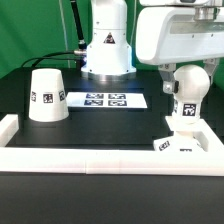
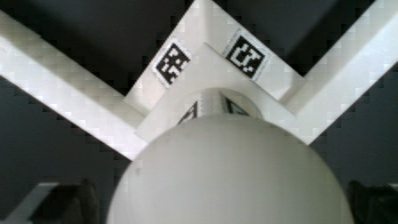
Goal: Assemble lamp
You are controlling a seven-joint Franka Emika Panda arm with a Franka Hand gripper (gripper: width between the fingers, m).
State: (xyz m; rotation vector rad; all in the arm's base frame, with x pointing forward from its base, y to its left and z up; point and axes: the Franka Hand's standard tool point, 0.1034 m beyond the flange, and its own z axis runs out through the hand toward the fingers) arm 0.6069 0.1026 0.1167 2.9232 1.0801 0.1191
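Observation:
The bulb (image 1: 186, 98) stands upright on the small square base (image 1: 177, 143) at the exterior view's right, close to the front rail. My gripper (image 1: 186, 80) comes down over it, with a dark finger against each side of the bulb. In the wrist view the bulb's round top (image 2: 222, 170) fills the lower middle between my fingers (image 2: 68, 200), and the tagged base (image 2: 210, 68) shows beyond it. My gripper (image 2: 222, 205) is shut on the bulb. The cone-shaped shade (image 1: 47, 97) stands free on the table at the exterior view's left.
The marker board (image 1: 107, 100) lies flat mid-table, in front of the arm's pedestal (image 1: 107, 55). White border rails run along the front (image 1: 100, 165) and the left (image 1: 9, 126). In the wrist view rails (image 2: 54, 70) meet near the base.

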